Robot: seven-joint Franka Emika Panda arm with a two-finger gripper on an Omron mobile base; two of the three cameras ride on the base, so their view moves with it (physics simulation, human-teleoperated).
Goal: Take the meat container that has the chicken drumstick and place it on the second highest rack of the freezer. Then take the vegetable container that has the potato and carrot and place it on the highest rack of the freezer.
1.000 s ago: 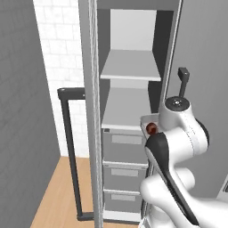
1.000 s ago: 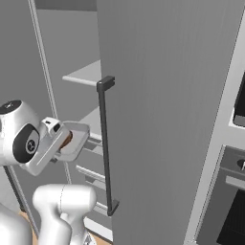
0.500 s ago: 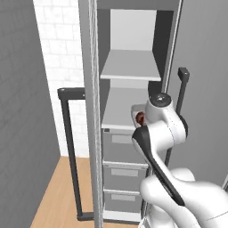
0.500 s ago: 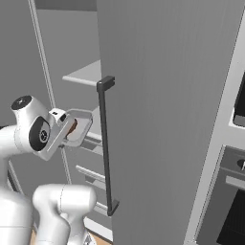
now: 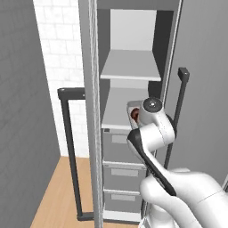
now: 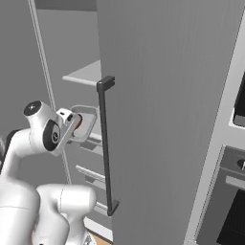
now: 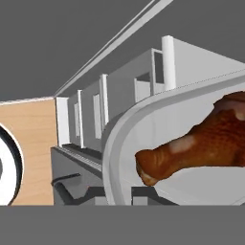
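Here one meat container [image 7: 143, 124] holds one chicken drumstick [image 7: 196, 143].

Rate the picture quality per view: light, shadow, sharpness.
Left base view: flat, even light, soft edges, bright freezer interior. Right base view: no glare, grey door smooth, meat container small and blurred. Hand view: chicken drumstick close, coarse-textured, scene rolled sideways.

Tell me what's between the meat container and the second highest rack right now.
Nothing: in the left base view the meat container, drumstick inside, hangs at the second highest rack's right front edge, with bare board beyond.
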